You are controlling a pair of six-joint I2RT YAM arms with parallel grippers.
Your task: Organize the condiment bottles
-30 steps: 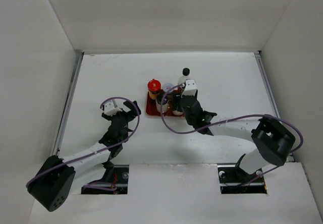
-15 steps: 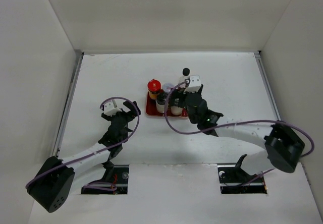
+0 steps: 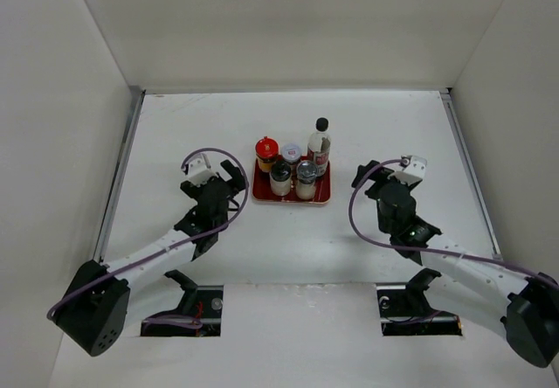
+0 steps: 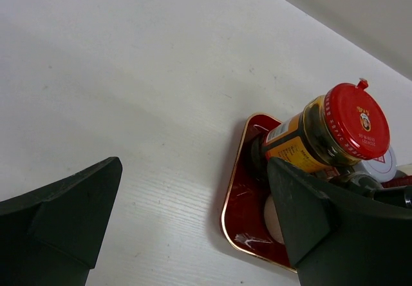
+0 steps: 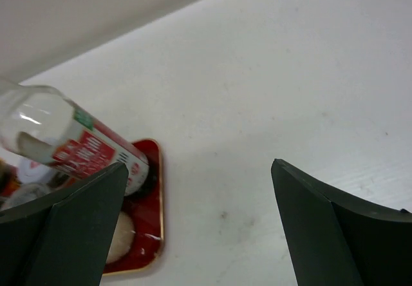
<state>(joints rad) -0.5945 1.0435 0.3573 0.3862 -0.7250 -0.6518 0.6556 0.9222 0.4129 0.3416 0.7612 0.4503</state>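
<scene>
All five condiment bottles stand on the flat red tray [image 3: 320,198]. At the back are the red-lid jar [image 3: 266,150], the white-lid jar [image 3: 291,152] and the tall black-capped bottle [image 3: 320,144]. In front are the black-lid jar [image 3: 280,176] and the grey-lid jar [image 3: 306,176]. My left gripper [image 3: 233,185] is open and empty, just left of the tray. Its wrist view shows the red-lid jar [image 4: 344,130] and the tray corner [image 4: 239,199]. My right gripper [image 3: 368,181] is open and empty, right of the tray. Its wrist view shows the tall bottle [image 5: 71,145].
White walls enclose the table on the left, back and right. The purple cables loop beside both arms. The tray's gold-edged right side shows in the right wrist view [image 5: 156,189].
My right gripper has pulled back from above the tray to the right, leaving the jars standing there. My left gripper has moved only slightly, still just left of the tray.
</scene>
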